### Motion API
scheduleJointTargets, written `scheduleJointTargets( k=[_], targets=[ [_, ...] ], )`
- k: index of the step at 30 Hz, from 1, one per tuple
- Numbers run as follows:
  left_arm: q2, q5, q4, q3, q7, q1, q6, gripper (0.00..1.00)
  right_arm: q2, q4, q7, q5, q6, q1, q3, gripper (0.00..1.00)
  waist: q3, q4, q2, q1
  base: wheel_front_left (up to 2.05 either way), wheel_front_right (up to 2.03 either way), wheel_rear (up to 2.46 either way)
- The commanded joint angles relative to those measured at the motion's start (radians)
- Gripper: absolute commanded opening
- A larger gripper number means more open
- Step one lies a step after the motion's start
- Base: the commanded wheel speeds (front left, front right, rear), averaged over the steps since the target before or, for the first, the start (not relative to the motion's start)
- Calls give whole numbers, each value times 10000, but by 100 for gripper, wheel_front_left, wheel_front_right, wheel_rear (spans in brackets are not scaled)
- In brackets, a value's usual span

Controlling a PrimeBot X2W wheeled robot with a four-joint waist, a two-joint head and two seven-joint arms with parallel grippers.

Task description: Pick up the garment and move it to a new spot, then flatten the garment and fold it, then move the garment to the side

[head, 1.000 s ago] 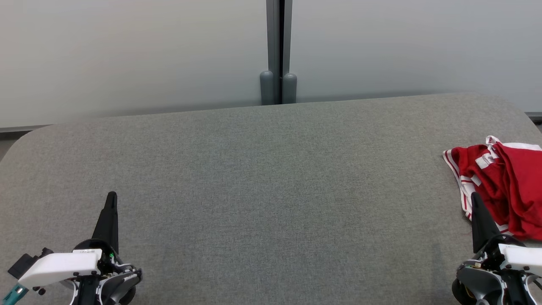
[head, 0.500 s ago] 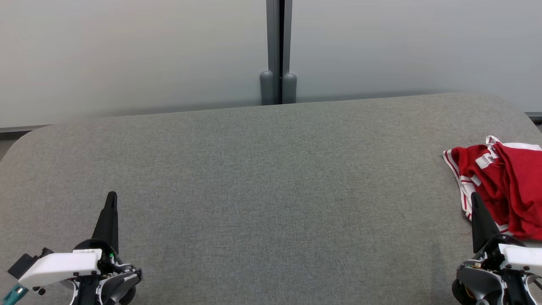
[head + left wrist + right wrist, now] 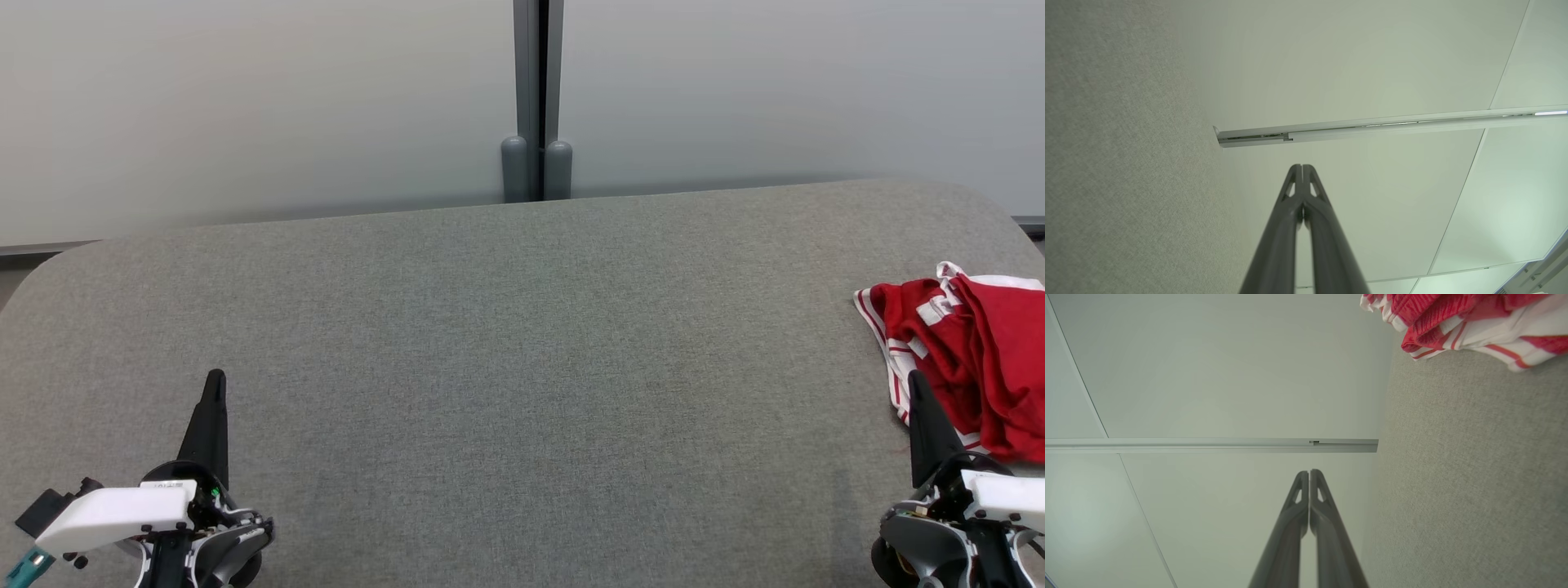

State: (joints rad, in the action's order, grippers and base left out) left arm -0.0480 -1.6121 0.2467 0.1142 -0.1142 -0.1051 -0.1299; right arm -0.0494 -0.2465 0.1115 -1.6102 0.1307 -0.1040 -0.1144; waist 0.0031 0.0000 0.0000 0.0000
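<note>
Left gripper (image 3: pixel 215 380) and right gripper (image 3: pixel 913 382) are both pinched fully shut and hold nothing; the garment (image 3: pixel 984 351) is bunched at the right.
A grey fabric-covered table (image 3: pixel 490 327) spans the head view, with pale wall panels (image 3: pixel 245 98) behind it that meet at a dark grey post (image 3: pixel 537 82). The red garment with white stripes lies crumpled on the table's right end, cut off by the view's edge and well apart from the left gripper. The right gripper's tips stand just beside its near-left hem. In the right wrist view, bare table shows between the tips and the cloth.
</note>
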Motion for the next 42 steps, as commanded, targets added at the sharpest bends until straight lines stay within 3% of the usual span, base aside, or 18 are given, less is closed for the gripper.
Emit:
scheduleJointTargets(
  k=[1,42],
  targets=[
    [-24,-14,-23,40,-34,-87,-44,0,-3,-17,41,-48,0,-121,-3,0,0,0,0,0,0,0,0],
    [-25,-14,-24,38,-32,-87,-44,0,-3,-17,39,-49,0,-119,-2,0,0,0,0,0,0,0,0]
  ],
)
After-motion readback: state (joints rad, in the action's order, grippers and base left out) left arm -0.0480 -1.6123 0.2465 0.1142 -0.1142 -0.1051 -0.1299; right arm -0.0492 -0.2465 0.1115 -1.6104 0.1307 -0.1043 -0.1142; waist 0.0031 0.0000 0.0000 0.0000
